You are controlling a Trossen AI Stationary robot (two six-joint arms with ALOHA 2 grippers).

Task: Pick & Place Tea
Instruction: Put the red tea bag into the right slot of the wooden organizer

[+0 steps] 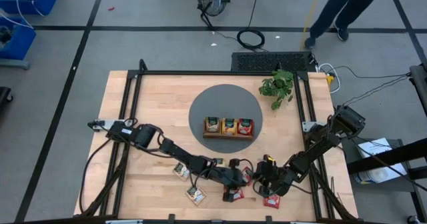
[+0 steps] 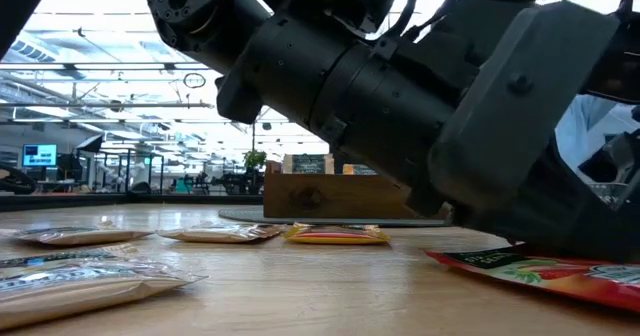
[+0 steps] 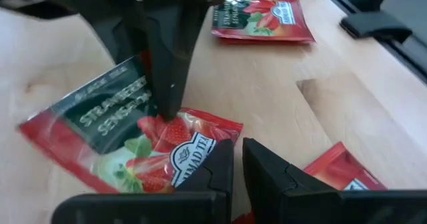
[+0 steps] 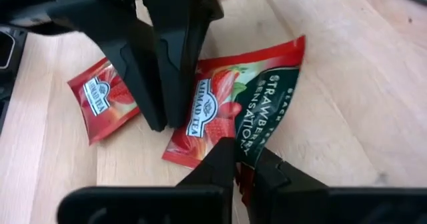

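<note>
Both grippers meet over one red strawberry tea sachet with a dark green top near the table's near edge. It is held tilted and bent in the left wrist view and the right wrist view. My left gripper stands at its red end with fingers part open. My right gripper is shut at its long edge. Other sachets lie flat on the wood: red ones and cream ones. The wooden tray holds three sachets. My left gripper comes from above, pointing down, and its part-open fingertips rest on the corner of the sachet's red end. Whether the corner is pinched between them I cannot tell. The sachet is held just above the table. My right gripper comes from above, slanting from the table's right. Its fingers are shut on the sachet's long edge, near where the green top meets the red. Red shows between the fingers. The rest of the sachet hangs just over the wood.
The tray sits on a round grey mat at the table's middle. A small green plant stands beyond it to the right. Black frame rails run along both table sides. A person's legs show beyond the far edge. Bare wood lies left of the mat.
</note>
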